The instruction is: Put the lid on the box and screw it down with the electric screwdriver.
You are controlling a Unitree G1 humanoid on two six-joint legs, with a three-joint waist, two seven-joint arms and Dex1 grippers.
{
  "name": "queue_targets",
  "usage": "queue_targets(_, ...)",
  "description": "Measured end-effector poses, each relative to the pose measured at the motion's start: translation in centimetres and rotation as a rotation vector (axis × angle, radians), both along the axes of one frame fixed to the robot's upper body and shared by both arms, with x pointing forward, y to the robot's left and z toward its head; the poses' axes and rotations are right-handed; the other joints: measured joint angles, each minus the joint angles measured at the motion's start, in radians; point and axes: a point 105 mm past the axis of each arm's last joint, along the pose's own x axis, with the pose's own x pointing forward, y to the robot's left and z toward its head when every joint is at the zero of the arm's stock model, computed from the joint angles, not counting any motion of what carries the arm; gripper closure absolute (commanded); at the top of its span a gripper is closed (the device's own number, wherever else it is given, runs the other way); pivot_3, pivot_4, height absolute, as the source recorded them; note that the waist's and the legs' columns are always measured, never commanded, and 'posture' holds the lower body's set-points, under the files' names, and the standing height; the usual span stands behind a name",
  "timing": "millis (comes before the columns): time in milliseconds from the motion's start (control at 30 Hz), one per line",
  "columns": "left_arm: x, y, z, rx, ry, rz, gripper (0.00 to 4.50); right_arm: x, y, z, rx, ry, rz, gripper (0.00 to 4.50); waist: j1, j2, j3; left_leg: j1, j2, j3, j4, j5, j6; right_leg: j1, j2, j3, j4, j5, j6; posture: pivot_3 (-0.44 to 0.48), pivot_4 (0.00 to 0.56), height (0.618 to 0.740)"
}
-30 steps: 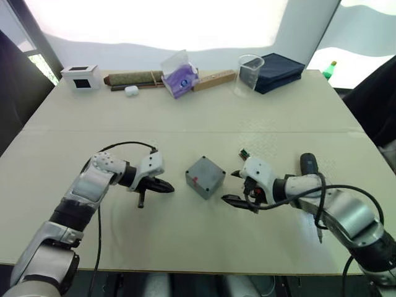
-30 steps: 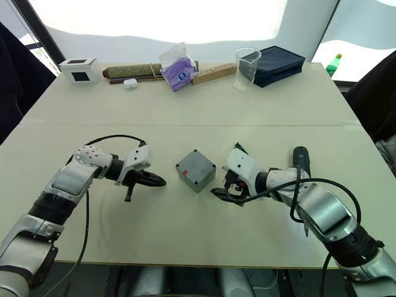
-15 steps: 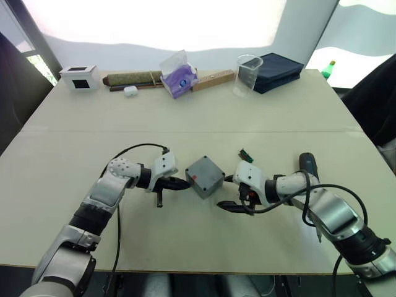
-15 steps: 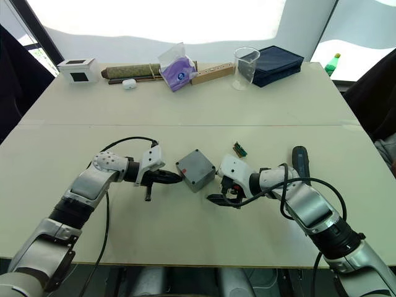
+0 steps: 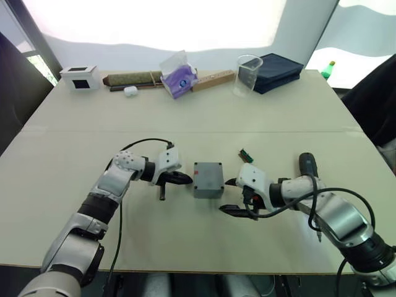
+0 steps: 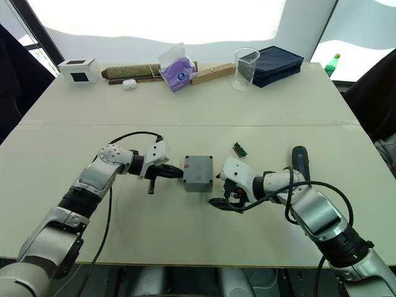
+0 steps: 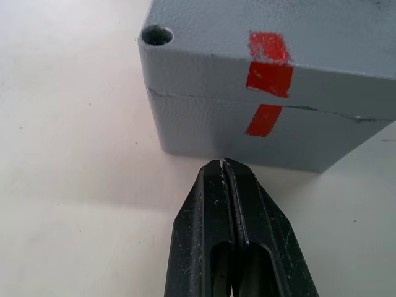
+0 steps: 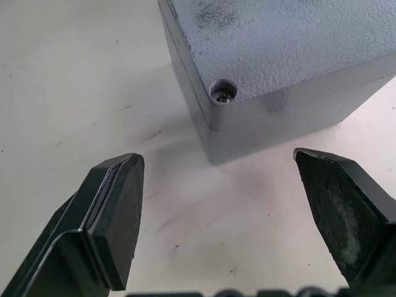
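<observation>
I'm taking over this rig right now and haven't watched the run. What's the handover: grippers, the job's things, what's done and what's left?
Left gripper: shut, empty, tips at the box's red-marked side.
Right gripper: open, empty, low beside the box's opposite side.
Lid: already seated on the box at mid-table, red marks lined up across the seam.
Electric screwdriver: lying on the table beside the right forearm, not picked up.
Done: lid placed. One corner hole shows a screw head in the right wrist view; another looks empty in the left wrist view.
Left: pick up the screwdriver, drive the screws.
</observation>
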Motion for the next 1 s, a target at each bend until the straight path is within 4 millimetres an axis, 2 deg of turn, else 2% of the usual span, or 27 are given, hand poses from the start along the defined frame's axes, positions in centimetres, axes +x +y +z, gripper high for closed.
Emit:
queue_targets(100, -0.1, 0.2, 0.2, 0.006, 0.003, -0.005, 4.50, -0.3, -0.2, 0.0, -0.001, 0.004, -0.006, 0.26, -0.001, 0.000, 0.000, 0.000, 0.000, 0.000, 0.000, 0.000, 0.000, 0.000, 0.000, 0.000, 0.000, 0.000, 0.000, 0.000, 0.150, 0.740)
queue_targets(200, 0.0, 0.7, 0.7, 0.009, 0.012, 0.004, 4.50, -0.6, -1.3, 0.7, 0.015, 0.002, -0.059, 0.26, 0.001, 0.000, 0.000, 0.000, 0.000, 0.000, 0.000, 0.000, 0.000, 0.000, 0.000, 0.000, 0.000, 0.000, 0.000, 0.000, 0.150, 0.740)
queue_targets(267, 0.1, 1.0, 2.0, -0.043, 0.039, 0.022, 4.50, -1.2, -2.3, 2.2, 0.099, 0.006, -0.128, 0.26, 0.006, -0.001, 0.000, -0.001, 0.000, -0.001, 0.000, 0.000, 0.000, 0.000, 0.000, 0.000, 0.000, 0.000, 0.000, 0.000, 0.150, 0.740)
queue_targets(333, 0.4, 1.5, 4.3, -0.109, 0.048, 0.041, 4.50, -1.6, -3.2, 4.1, 0.173, -0.026, -0.188, 0.26, 0.006, -0.001, 0.001, -0.001, 0.000, -0.001, 0.000, 0.000, 0.000, 0.001, 0.000, -0.001, 0.000, 0.000, 0.000, 0.000, 0.150, 0.740)
queue_targets(433, -0.5, 0.8, 6.6, -0.176, 0.051, -0.005, 4.50, -2.1, -4.0, 5.5, 0.245, -0.068, -0.262, 0.26, 0.004, -0.001, 0.000, 0.002, 0.000, -0.001, -0.001, 0.000, 0.000, 0.003, 0.000, -0.001, 0.000, 0.000, 0.000, 0.000, 0.150, 0.740)
queue_targets(533, -0.9, 0.1, 7.4, -0.210, 0.082, -0.035, 4.50, -2.0, -5.1, 4.9, 0.257, -0.087, -0.369, 0.26, 0.003, -0.001, 0.000, 0.002, 0.000, -0.001, -0.001, -0.001, 0.001, 0.003, 0.000, -0.001, 0.000, 0.000, 0.000, 0.000, 0.150, 0.740)
queue_targets(667, -0.8, -0.9, 9.8, -0.231, 0.055, -0.081, 4.50, -1.5, -6.3, 3.2, 0.249, -0.092, -0.481, 0.26, 0.001, -0.002, 0.001, 0.002, 0.000, -0.001, -0.001, -0.001, 0.002, 0.003, 0.000, -0.001, 0.000, 0.000, 0.000, 0.000, 0.150, 0.740)
queue_targets(767, -1.5, -1.7, 10.1, -0.215, 0.038, -0.139, 4.50, -1.2, -6.9, 1.8, 0.231, -0.081, -0.531, 0.26, -0.002, -0.001, 0.001, 0.003, 0.000, -0.001, -0.002, 0.000, 0.000, 0.003, 0.001, -0.001, 0.000, 0.000, 0.000, 0.000, 0.150, 0.740)
queue_targets(800, -1.6, -1.9, 9.9, -0.208, 0.041, -0.147, 4.50, -1.2, -7.0, 1.5, 0.234, -0.078, -0.541, 0.79, -0.003, -0.001, 0.001, 0.003, 0.000, -0.001, -0.002, 0.000, 0.000, 0.003, 0.001, 0.000, 0.000, 0.000, 0.000, 0.000, 0.150, 0.740)
queue_targets(867, -1.9, -2.4, 9.8, -0.199, 0.039, -0.170, 4.50, -1.0, -7.0, 1.2, 0.258, -0.082, -0.560, 1.33, -0.002, -0.001, 0.001, 0.003, 0.000, -0.001, -0.002, 0.000, 0.000, 0.003, 0.001, 0.000, 0.000, 0.000, 0.000, 0.000, 0.150, 0.740)
queue_targets(967, -2.5, -3.0, 10.0, -0.191, 0.019, -0.199, 4.50, -0.6, -7.0, 1.1, 0.277, -0.101, -0.573, 2.45, -0.001, -0.002, 0.001, 0.003, 0.000, -0.001, -0.002, 0.000, 0.000, 0.003, 0.001, 0.000, 0.000, 0.000, 0.000, 0.000, 0.150, 0.740)
queue_targets(1000, -2.7, -3.2, 9.9, -0.172, 0.006, -0.212, 4.50, -0.5, -7.1, 0.8, 0.278, -0.101, -0.584, 2.45, -0.001, -0.001, 0.001, 0.003, 0.000, -0.001, -0.002, 0.000, 0.000, 0.003, 0.001, 0.000, 0.000, 0.000, 0.000, 0.000, 0.150, 0.740)
